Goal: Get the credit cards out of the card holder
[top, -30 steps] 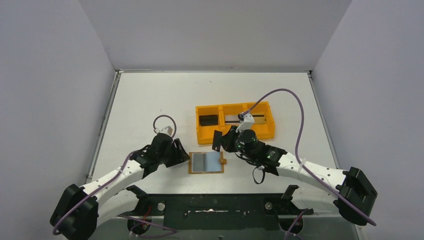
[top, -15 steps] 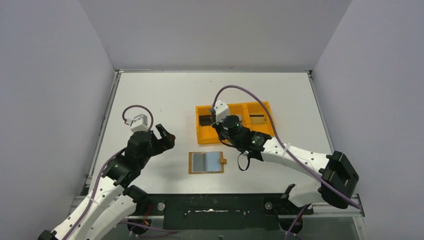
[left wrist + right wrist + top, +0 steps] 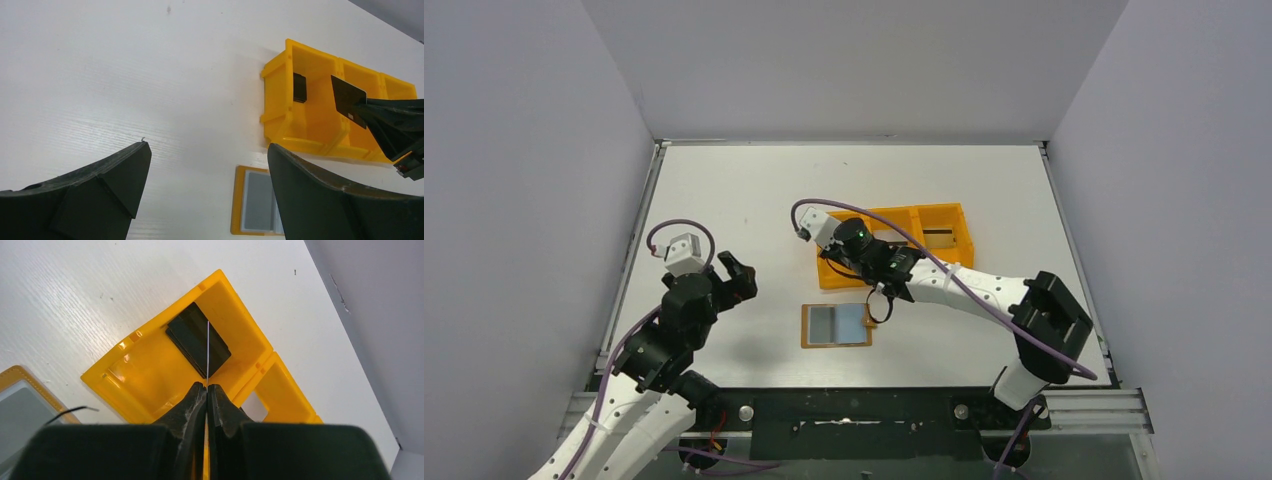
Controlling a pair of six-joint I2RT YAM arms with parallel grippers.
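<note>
Hanging over tray [image 3: 142, 377] end bin; R gripper [image 3: 206, 386] pinches card [image 3: 348, 95] edge.

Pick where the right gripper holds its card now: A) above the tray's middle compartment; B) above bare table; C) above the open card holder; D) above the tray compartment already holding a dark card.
D: in the right wrist view the right gripper pinches its held card edge-on over the dark card lying in the tray's end compartment.
</note>
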